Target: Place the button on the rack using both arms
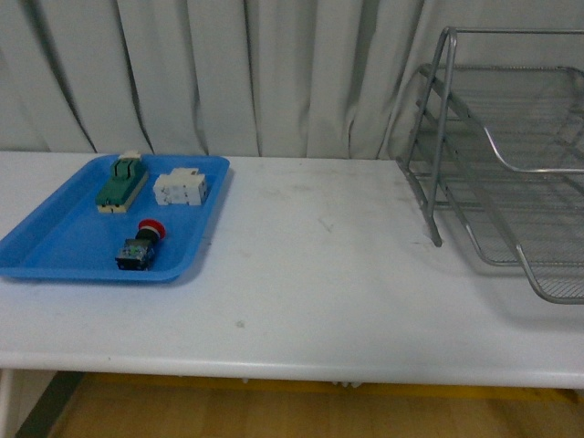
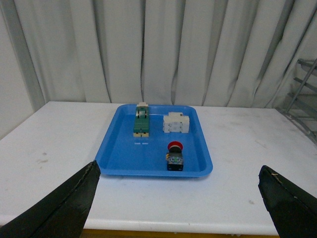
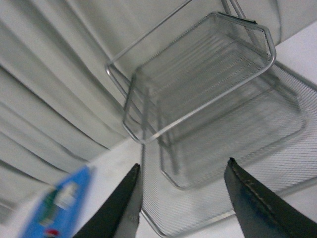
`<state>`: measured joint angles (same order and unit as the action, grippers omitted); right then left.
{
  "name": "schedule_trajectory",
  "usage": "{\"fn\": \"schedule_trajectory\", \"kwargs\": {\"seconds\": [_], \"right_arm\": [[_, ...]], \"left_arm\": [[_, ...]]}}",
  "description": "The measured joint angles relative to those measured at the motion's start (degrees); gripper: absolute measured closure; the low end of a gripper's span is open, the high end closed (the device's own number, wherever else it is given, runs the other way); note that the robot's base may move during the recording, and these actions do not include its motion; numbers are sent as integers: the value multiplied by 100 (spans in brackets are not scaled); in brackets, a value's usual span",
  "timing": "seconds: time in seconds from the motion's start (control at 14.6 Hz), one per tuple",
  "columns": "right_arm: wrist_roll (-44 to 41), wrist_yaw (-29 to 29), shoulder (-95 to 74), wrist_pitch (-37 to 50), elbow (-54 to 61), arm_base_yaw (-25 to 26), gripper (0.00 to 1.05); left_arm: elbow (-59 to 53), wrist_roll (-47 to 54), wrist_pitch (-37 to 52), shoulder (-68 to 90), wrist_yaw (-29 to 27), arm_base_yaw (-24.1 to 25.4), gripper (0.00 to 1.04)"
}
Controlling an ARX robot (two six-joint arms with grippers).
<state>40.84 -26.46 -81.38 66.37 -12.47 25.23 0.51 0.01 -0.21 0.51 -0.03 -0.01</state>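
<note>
The button [image 1: 140, 245], red cap on a black body, lies on its side at the near end of the blue tray [image 1: 55, 246]; the left wrist view shows the button [image 2: 175, 157] too. The silver wire rack [image 1: 511, 173] stands at the table's right. Neither arm shows in the front view. My left gripper [image 2: 181, 178] is open, its fingers [image 2: 74, 198] wide apart, back from the table's near edge and facing the tray. My right gripper [image 3: 182, 173] is open and empty, facing the rack [image 3: 208, 84].
In the tray, behind the button, lie a green-and-cream block [image 1: 121, 182] and a white block [image 1: 180, 188]. White table [image 1: 319, 274] between tray and rack. Grey curtain [image 1: 228, 73] behind. The table's front edge runs close to the camera.
</note>
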Motion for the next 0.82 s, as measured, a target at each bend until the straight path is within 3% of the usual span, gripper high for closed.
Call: {"fn": "schedule_trajectory", "kwargs": {"seconds": [0.14, 0.21, 0.27, 0.34, 0.82], "right_arm": [[-2647, 780, 1600, -1128, 822, -697, 70], [-3213, 1349, 2343, -1652, 1032, -1207, 81], [-3611, 2131, 3368, -2402, 1163, -2033, 94], [-3862, 2455, 4162, -2881, 1185, -2542, 103], [-4046, 2645, 6028, -4538, 1187, -2522, 103]], "left_arm": [[0, 0, 2, 0, 2, 0, 7], [0, 0, 2, 0, 4, 0, 7], [0, 0, 2, 0, 4, 0, 7], [0, 0, 0, 0, 0, 0, 7], [0, 0, 2, 0, 2, 0, 7]]}}
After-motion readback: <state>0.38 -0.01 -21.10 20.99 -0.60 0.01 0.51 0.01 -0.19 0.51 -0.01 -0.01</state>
